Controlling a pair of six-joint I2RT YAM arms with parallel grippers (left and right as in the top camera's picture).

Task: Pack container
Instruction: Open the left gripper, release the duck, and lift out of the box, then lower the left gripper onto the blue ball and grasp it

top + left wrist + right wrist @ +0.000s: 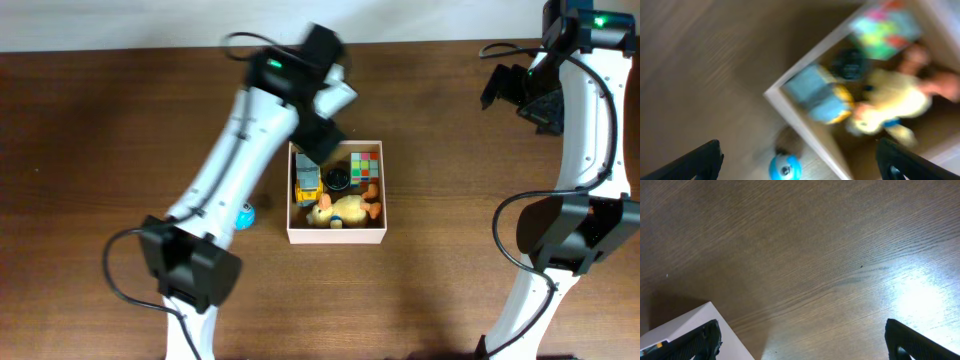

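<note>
Four toys are lying in the container [337, 237] mid-table: plush duck [345, 210], colour cube [366, 164], yellow truck [306, 180], black round piece [338, 179]. My blurred left wrist view is showing a blue ball [785, 167] beside its corner, half-hidden overhead. I'm seeing the left gripper [800, 160] and right gripper [802, 335] gaping, empty.

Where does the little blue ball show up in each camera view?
Overhead: blue ball lies on the table, just left of the container.
Left wrist: blurred, bottom centre, outside the container's white wall.
Right wrist: not in it.
Shared landmark: the blue-and-yellow toy just inside that wall, in the overhead and left wrist views.
</note>
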